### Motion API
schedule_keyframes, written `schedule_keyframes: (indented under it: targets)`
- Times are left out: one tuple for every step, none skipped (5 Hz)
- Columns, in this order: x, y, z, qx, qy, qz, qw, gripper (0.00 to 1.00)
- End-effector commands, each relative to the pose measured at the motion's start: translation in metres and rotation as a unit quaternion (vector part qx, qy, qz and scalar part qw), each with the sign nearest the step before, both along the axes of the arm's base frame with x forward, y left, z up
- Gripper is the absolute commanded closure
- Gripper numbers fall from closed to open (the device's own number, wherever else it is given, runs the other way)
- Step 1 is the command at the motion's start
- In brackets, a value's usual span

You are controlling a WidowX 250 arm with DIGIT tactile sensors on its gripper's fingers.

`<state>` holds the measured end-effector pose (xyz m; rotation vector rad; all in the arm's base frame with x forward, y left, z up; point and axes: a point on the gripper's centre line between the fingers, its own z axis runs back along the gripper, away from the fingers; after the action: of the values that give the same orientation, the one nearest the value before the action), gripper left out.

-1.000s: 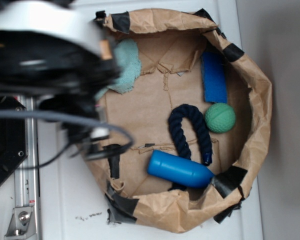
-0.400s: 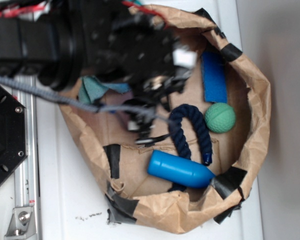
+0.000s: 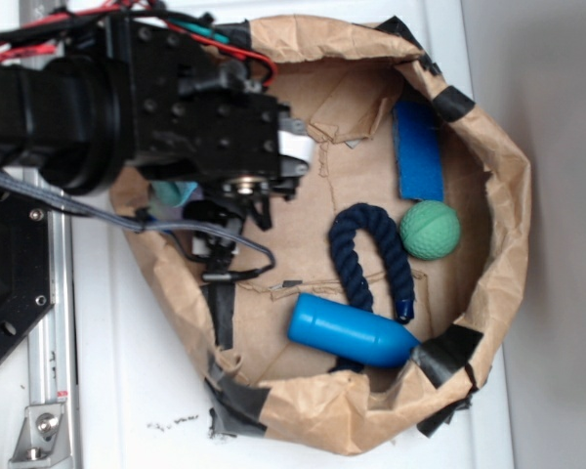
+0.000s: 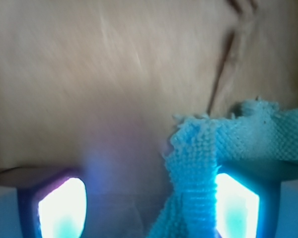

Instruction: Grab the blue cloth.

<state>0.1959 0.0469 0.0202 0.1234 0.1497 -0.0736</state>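
A: Exterior view, item one: brown paper bag [image 3: 498,195], rim rolled down and patched with black tape, lying on a white surface [image 3: 127,391]. Contents?

B: Navy rope [image 3: 369,256] bent in an arch at the middle. Green ball [image 3: 430,230] just right of it. Royal-blue flat rectangle [image 3: 418,151] above the ball. Blue cylinder [image 3: 352,332] below the rope, touching its ends.

A: The blue cloth [image 3: 174,191]?

B: At the bag's left edge, almost wholly under the black arm [image 3: 127,107]; only a small aqua patch shows there.

A: Wrist view?

B: Blue cloth [image 4: 223,158] again, fuzzy terry, draped from the right edge down toward bottom centre. It overlaps the right finger [image 4: 237,206] and hangs in the gap between the two fingers. Brown paper fills the rest, blurred.

A: State of the hand [image 4: 149,208]?

B: Fingers spread apart, both glowing pads visible. Nothing is clamped; the cloth lies against one finger only. In the exterior view the hand is hidden beneath the wrist housing.
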Motion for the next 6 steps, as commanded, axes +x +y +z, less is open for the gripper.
schedule_keyframes:
  targets:
    - [-0.002,0.016,-0.008,0.023,-0.009,0.055,0.998,1.00]
    - [-0.001,0.014,-0.003,0.017,-0.018,0.054,0.998,1.00]
    - [0.000,0.016,0.004,0.000,-0.028,0.048,0.998,1.00]
    - [0.010,-0.005,0.053,-0.058,-0.120,0.042,0.990,1.00]
    - [0.024,-0.035,0.104,-0.118,-0.189,0.033,0.974,1.00]
    - [0.033,-0.055,0.157,-0.148,-0.218,0.085,0.961,1.00]
